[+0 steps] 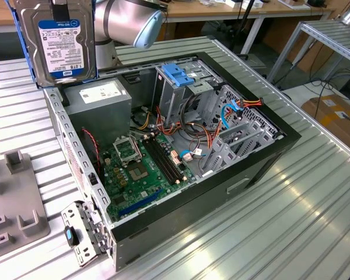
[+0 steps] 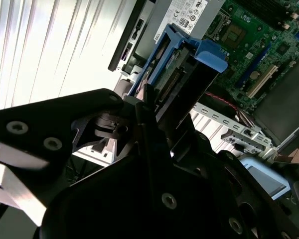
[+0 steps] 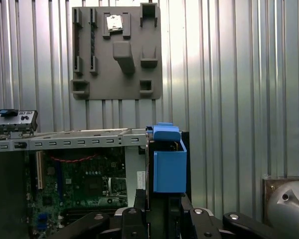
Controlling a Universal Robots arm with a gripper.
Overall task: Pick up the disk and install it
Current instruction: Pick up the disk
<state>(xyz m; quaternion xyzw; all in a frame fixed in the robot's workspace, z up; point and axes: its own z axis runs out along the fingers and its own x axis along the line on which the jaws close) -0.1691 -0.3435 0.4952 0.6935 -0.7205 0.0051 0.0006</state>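
The disk (image 1: 61, 44), a silver hard drive with a white-and-blue label and blue side rails, hangs upright in the air at the exterior view's upper left. It is above the back corner of the open computer case (image 1: 262, 154). In both wrist views I see the disk edge-on, with its blue rail (image 2: 209, 52) (image 3: 168, 164) pointing away from the wrist. My gripper (image 2: 162, 117) (image 3: 162, 199) is shut on the disk, one black finger on each flat face. In the first wrist view the disk hangs beside the case wall.
Inside the case are a grey power-supply box (image 1: 102, 99), a green motherboard (image 1: 143, 166) and a metal drive cage with a light-blue latch (image 1: 178, 74). A grey fixture plate (image 1: 14, 204) (image 3: 117, 55) lies on the ribbed metal table. The arm's elbow (image 1: 128, 20) is behind the case.
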